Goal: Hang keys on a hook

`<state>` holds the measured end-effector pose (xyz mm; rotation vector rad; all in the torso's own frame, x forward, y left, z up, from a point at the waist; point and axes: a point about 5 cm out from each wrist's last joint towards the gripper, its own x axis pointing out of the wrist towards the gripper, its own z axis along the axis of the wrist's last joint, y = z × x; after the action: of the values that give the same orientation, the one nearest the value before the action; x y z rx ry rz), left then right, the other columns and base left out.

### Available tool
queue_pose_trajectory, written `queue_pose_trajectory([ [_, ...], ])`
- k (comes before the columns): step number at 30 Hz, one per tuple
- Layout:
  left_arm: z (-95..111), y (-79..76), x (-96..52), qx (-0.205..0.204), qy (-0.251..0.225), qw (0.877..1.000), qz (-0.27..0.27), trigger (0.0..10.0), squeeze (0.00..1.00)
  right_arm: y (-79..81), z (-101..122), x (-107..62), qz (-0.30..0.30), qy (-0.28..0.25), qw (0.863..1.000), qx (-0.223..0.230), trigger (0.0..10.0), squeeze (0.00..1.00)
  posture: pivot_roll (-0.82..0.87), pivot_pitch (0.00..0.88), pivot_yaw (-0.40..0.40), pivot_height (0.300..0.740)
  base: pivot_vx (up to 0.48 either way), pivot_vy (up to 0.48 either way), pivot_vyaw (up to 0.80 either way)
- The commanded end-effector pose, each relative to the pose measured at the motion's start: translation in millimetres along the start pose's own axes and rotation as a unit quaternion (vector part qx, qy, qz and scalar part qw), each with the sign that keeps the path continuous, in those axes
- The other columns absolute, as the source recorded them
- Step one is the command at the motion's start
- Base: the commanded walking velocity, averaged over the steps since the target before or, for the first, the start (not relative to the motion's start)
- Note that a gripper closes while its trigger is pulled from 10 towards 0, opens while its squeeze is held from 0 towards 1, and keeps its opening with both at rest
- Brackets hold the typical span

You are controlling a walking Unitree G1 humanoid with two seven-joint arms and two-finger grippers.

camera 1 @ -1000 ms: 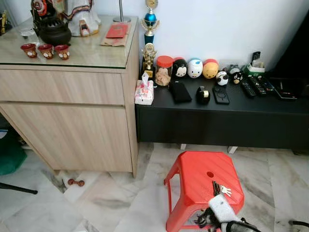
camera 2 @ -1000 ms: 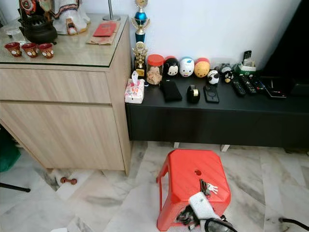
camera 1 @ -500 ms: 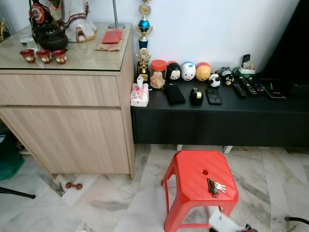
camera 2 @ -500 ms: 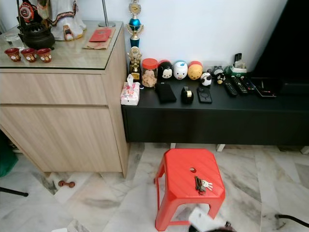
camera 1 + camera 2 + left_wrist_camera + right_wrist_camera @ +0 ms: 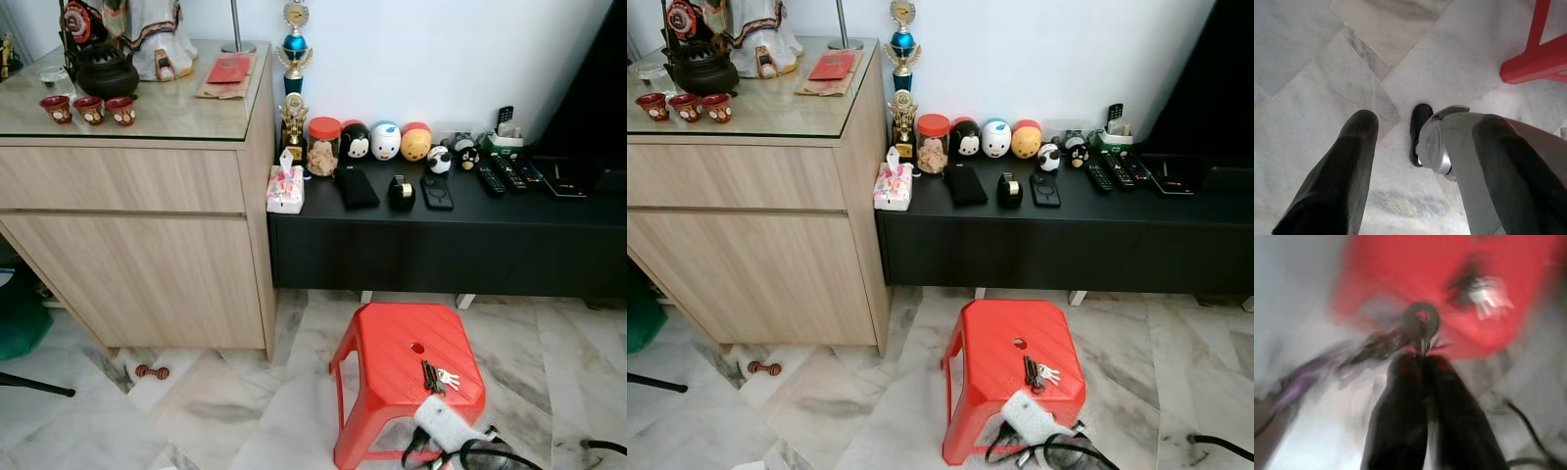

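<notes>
Presently right gripper [image 5: 1422,350], fingers pinched on a small metal ring, nears keys [image 5: 438,376] on red stool [image 5: 392,345]; approach step, next descend and grasp.

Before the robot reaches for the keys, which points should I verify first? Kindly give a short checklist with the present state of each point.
1. Keys lie free on the red stool, near its front right corner: ok.
2. Right hand points toward the stool top, with the keys ahead of it: ok.
3. Right hand ready to grasp: cannot tell, its wrist view is blurred.
4. Left hand open and idle above the marble floor: ok.
5. Path free of snags: not ok, black cables lie by the right arm.
6. Hook position known: cannot tell.
</notes>
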<state>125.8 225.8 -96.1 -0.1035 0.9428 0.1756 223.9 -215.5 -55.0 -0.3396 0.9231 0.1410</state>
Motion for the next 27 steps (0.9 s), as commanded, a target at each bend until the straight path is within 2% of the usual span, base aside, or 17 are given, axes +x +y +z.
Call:
queue_pose_trajectory([
  [1,-5,0.5,-1.0,-0.005,0.011,1.0,0.002,10.0,0.0,-9.6,18,0.2,-0.02,-0.042,0.99,0.133,10.0,0.0,0.12,0.0,-0.068,0.74,0.0,0.0,0.0],
  [3,-5,0.6,-1.0,-0.004,0.011,1.0,0.002,10.0,0.0,-13.7,26,0.3,-0.019,-0.062,0.967,0.245,10.0,0.0,0.12,0.0,-0.067,0.74,0.0,0.0,0.0],
  [4,-5,0.7,-0.9,-0.003,0.011,1.0,0.002,10.0,0.0,-17.6,30,0.0,-0.026,-0.075,0.955,0.284,10.0,0.0,0.12,0.0,-0.068,0.74,0.0,0.0,0.0],
  [5,-5,0.7,-0.9,-0.003,0.011,1.0,0.003,10.0,0.0,-19.1,30,-0.2,-0.032,-0.079,0.952,0.293,10.0,0.0,0.12,0.0,-0.068,0.74,0.0,0.0,0.0],
  [6,-4,0.6,-0.9,-0.003,0.011,1.0,0.003,10.0,0.0,-20.5,31,-0.3,-0.038,-0.08,0.95,0.3,10.0,0.0,0.13,0.0,-0.068,0.74,0.0,0.0,0.0],
  [8,-4,0.5,-0.9,-0.003,0.011,1.0,0.002,10.0,0.0,-20.9,31,-0.4,-0.045,-0.081,0.958,0.272,10.0,0.0,0.13,0.0,-0.068,0.74,0.0,0.0,0.0],
  [9,-4,0.6,-0.9,-0.003,0.011,1.0,0.002,10.0,0.0,-21.1,33,-0.9,-0.054,-0.087,0.971,0.217,10.0,0.0,0.13,0.0,-0.068,0.74,0.0,0.0,0.0],
  [10,-4,0.7,-0.9,-0.004,0.01,1.0,0.003,10.0,0.0,-15.1,38,-1.3,-0.051,-0.104,0.988,0.1,10.0,0.0,0.13,0.0,-0.067,0.74,0.0,0.0,0.0],
  [11,-4,0.7,-0.9,-0.004,0.01,1.0,0.003,10.0,0.0,-12.3,40,-1.3,-0.044,-0.109,0.99,0.081,10.0,0.0,0.12,0.0,-0.067,0.74,0.0,0.0,0.0],
  [12,-4,0.6,-0.9,-0.004,0.01,1.0,0.003,10.0,0.0,-11.3,42,-1.0,-0.034,-0.117,0.98,0.154,10.0,0.0,0.13,0.0,-0.067,0.74,0.0,0.0,0.0],
  [13,-4,0.5,-0.8,-0.003,0.01,1.0,0.003,10.0,0.0,-12.1,43,-0.9,-0.029,-0.126,0.964,0.234,10.0,0.0,0.13,0.0,-0.067,0.74,0.0,0.0,0.0],
  [14,-4,0.6,-0.9,-0.004,0.01,1.0,0.003,10.0,0.0,-14.2,46,-1.5,-0.029,-0.139,0.949,0.283,10.0,0.0,0.13,0.0,-0.066,0.74,0.0,0.0,0.0],
  [15,-4,0.6,-0.9,-0.004,0.01,1.0,0.003,10.0,0.0,-16.0,48,-2.0,-0.03,-0.148,0.938,0.311,10.0,0.0,0.13,0.0,-0.066,0.74,0.0,0.0,0.0],
  [18,-4,0.6,-0.8,-0.002,0.01,1.0,0.003,10.0,0.0,-18.4,53,-3.4,-0.036,-0.166,0.942,0.29,10.0,0.0,0.12,0.0,-0.066,0.74,0.0,0.0,0.0],
  [20,-4,0.4,-0.8,-0.002,0.01,1.0,0.003,10.0,0.0,-20.9,58,-5.0,-0.043,-0.187,0.939,0.287,10.0,0.0,0.13,0.0,-0.067,0.74,0.0,0.0,0.0],
  [22,-4,0.4,-0.8,-0.003,0.01,1.0,0.003,10.0,0.0,-28.4,67,-9.3,-0.059,-0.228,0.923,0.303,10.0,0.0,0.13,0.0,-0.068,0.74,0.0,0.0,0.0],
  [27,-4,0.3,-0.8,-0.002,0.01,1.0,0.004,10.0,0.0,-39.1,81,-17.5,-0.082,-0.29,0.899,0.317,10.0,0.0,0.12,0.0,-0.068,0.74,0.0,0.0,0.0],
])
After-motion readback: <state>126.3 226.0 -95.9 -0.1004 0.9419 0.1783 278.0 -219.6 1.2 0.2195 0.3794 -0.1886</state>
